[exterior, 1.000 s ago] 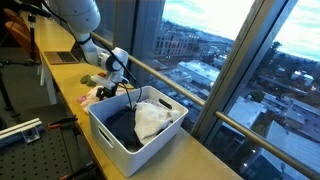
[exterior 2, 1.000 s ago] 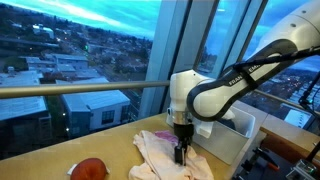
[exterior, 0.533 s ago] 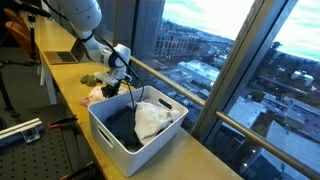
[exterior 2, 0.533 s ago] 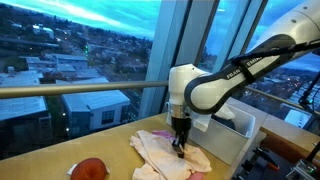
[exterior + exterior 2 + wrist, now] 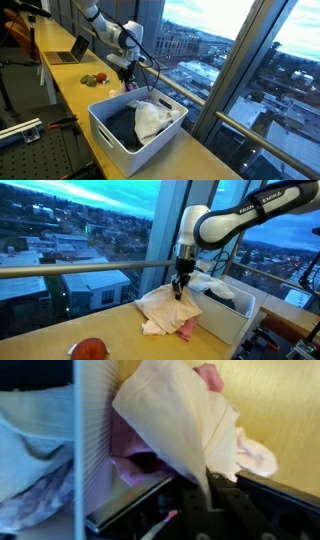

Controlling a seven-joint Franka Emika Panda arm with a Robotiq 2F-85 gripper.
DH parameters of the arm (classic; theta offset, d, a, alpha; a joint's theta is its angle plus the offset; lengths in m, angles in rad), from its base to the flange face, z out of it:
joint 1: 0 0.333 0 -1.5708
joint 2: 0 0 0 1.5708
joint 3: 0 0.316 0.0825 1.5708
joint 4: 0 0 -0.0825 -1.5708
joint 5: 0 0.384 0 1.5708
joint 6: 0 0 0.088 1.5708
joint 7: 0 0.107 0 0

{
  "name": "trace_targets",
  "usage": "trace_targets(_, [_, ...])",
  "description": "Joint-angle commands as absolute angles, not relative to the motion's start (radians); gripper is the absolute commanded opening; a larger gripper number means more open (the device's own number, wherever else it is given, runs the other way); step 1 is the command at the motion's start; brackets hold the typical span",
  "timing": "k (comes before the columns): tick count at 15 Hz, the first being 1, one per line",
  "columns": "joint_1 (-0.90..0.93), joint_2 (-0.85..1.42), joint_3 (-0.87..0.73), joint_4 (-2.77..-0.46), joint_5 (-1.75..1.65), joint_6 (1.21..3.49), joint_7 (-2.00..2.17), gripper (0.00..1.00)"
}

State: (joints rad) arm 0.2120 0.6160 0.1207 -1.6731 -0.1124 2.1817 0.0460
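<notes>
On the yellow wooden counter [image 5: 40, 345] one red round fruit [image 5: 90, 348] is seen at the far left of an exterior view. Where the counter is seen from the opposite side, one green round fruit [image 5: 89, 79] is found just beside it, so two fruits are counted in all. One open grey laptop [image 5: 71, 52] is set further back on the same counter.

Toward the middle, one cream fabric cloth [image 5: 160, 308] is held up off the counter, with its lower folds draped down onto the wood. It is pinched at its top by the black two-fingered gripper [image 5: 181, 290], whose jaws are closed on the fabric. In the wrist view the cloth is shown hanging as a cone from between the fingers. One pink crumpled cloth [image 5: 188, 330] is lying under and just beside it, against the bin wall.

To the right, one white rectangular plastic bin [image 5: 236, 322] is placed on the counter. Two pieces of fabric are counted inside it: one dark blue cloth [image 5: 119, 126] low in the bin and one white crumpled cloth [image 5: 152, 120] piled over it. The held cloth is kept outside the bin, near its rim
</notes>
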Motion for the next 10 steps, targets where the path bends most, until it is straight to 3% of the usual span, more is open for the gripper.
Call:
trace_targets(1, [0.133, 0.455, 0.113, -1.732, -0.036, 2.19, 0.023, 0.02])
trace_targets(10, [-0.001, 0.15, 0.057, -1.755, 0.069, 2.149, -0.026, 0.02])
